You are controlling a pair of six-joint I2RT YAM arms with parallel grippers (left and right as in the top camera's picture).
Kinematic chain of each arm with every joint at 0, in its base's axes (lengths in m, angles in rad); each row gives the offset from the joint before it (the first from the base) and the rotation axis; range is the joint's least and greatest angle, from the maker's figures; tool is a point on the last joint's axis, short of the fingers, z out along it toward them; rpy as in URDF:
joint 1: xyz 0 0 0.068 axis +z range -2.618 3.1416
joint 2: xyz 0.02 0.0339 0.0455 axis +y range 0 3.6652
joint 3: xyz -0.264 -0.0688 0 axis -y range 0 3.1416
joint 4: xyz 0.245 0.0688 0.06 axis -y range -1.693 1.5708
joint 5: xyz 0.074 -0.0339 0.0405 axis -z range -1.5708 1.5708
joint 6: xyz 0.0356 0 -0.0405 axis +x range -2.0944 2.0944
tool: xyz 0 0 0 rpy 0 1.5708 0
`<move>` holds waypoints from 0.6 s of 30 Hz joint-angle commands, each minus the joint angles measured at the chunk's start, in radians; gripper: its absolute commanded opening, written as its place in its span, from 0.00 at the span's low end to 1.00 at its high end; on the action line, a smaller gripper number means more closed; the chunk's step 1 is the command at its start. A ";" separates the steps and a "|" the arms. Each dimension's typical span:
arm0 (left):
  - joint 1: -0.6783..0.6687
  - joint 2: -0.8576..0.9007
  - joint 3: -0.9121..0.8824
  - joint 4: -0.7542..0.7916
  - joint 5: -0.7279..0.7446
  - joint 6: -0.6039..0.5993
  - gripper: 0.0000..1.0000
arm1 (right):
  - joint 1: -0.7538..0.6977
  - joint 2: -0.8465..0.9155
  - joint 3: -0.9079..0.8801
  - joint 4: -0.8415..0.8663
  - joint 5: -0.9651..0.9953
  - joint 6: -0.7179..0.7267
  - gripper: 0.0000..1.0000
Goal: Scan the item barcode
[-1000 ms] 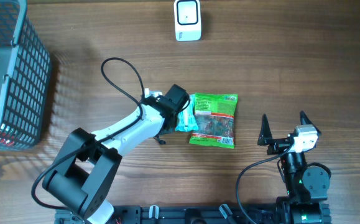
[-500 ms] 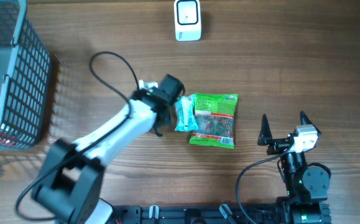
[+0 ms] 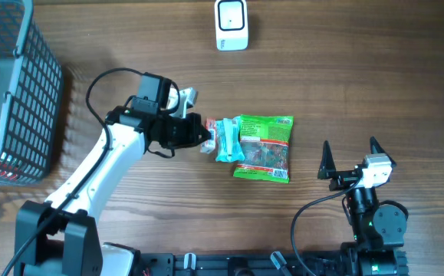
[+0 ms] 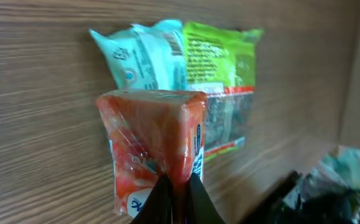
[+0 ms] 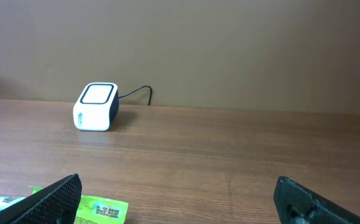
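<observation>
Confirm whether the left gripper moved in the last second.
Yes. Overhead, the left gripper has pulled left, away from the green packet, which stayed put. It is shut on an orange packet.

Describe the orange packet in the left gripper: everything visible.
The orange packet is a small pouch in glossy, crinkled plastic wrap, orange-red with white and blue print near one corner. The print is too blurred to read, and no barcode can be made out. The left gripper is shut on one edge, so the packet sticks out ahead of the fingers. It sits just left of the light blue packet. Whether it touches that packet or the table cannot be told.
</observation>
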 commanded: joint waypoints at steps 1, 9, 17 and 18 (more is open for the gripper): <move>0.026 -0.002 -0.043 0.005 0.079 0.114 0.04 | -0.003 -0.007 -0.001 0.002 -0.008 -0.005 1.00; 0.029 0.015 -0.065 0.049 0.087 0.116 0.04 | -0.003 -0.007 -0.001 0.002 -0.008 -0.005 1.00; 0.075 0.130 -0.065 0.068 0.139 0.166 0.04 | -0.003 -0.007 -0.001 0.002 -0.008 -0.005 1.00; 0.085 0.145 -0.067 0.074 0.139 0.165 0.04 | -0.003 -0.007 -0.001 0.002 -0.009 -0.005 0.99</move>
